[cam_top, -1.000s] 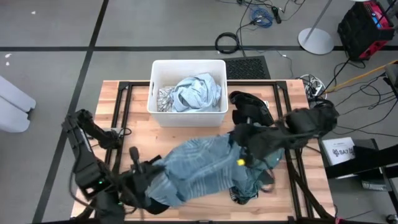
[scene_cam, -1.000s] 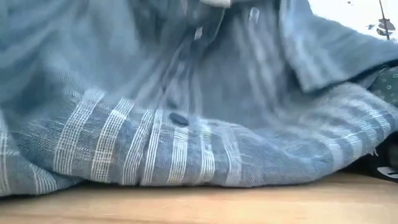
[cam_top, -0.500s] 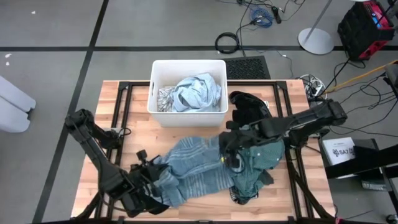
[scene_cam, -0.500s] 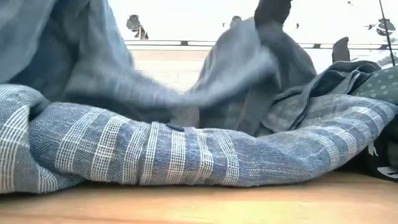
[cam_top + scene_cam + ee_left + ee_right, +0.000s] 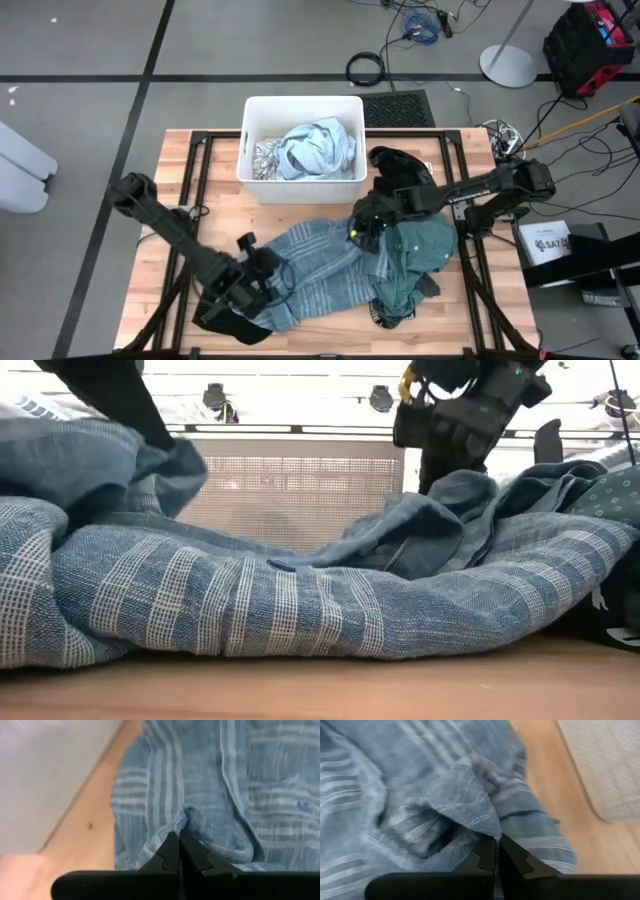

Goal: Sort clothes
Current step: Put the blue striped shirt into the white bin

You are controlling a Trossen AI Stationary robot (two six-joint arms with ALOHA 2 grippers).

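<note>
Currently both grippers clamped on the blue striped shirt (image 5: 320,268), crumpled mid-table in front of the white bin (image 5: 252,170): left gripper (image 5: 178,840) pinches its near-left edge, right gripper (image 5: 496,841) pinches a fold beside the teal garment (image 5: 420,250)

- I see the blue striped shirt (image 5: 320,265) as soft woven cloth, matt, with a coarse open weave and paler thread bands.
- Touching the shirt, the teal green garment (image 5: 418,250) looks like matt cloth too.
- Beneath the shirt, the table (image 5: 480,300) is pale, smooth planked wood.
- Beyond the shirt, the white bin (image 5: 303,183) reads as grid-textured plastic.
</note>
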